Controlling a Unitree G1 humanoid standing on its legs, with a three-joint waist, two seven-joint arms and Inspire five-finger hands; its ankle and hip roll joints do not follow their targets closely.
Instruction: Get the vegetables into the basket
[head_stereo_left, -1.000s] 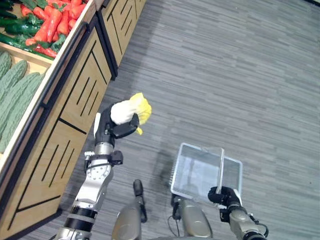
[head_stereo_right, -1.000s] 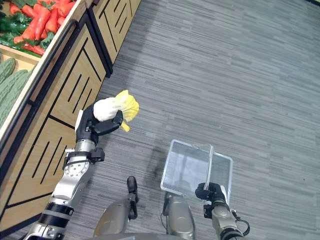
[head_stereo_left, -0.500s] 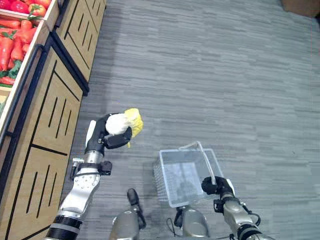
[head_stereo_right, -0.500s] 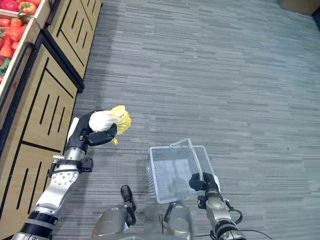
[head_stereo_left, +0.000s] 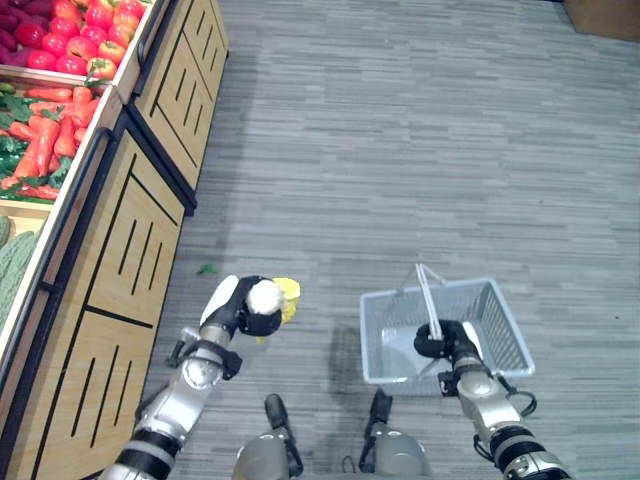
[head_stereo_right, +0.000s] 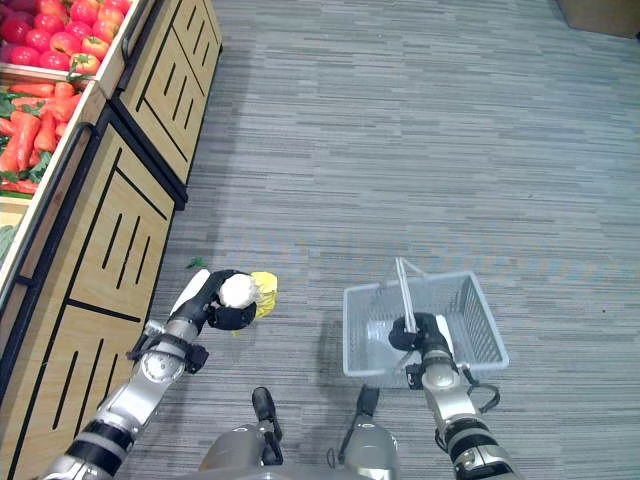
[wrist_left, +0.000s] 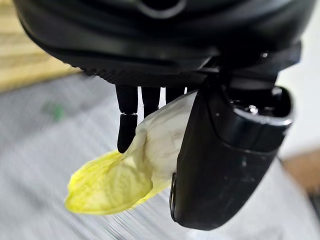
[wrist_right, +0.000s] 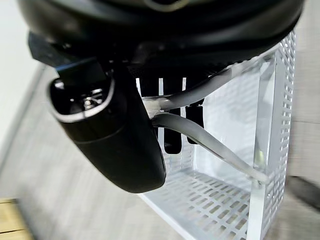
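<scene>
We see one pale grey basket with perforated walls hanging over the grey floor from our right hand, whose fingers are curled round its two thin handles, gathered together in the grip; the inside of the basket looks empty in the right wrist view, with only its slotted bottom showing. We count one cabbage, and it sits in our left hand, not in the basket: the thumb and fingers are closed around its white stem end, while the crinkled yellow leaves stick out past the fingertips toward the basket side. The cabbage is small, white at the base and pale yellow at the leafy tip. It is held above the floor, to the left of the basket and apart from it, with a gap of bare floor between them. Along our left side runs a wooden stand with slatted panels, and its bins hold produce: one bin of round red tomatoes at the far end, next a bin of long red peppers mixed with some green ones, and nearer to us bumpy green gourds at the edge of the view. A small green scrap lies on the floor just beside the stand.
</scene>
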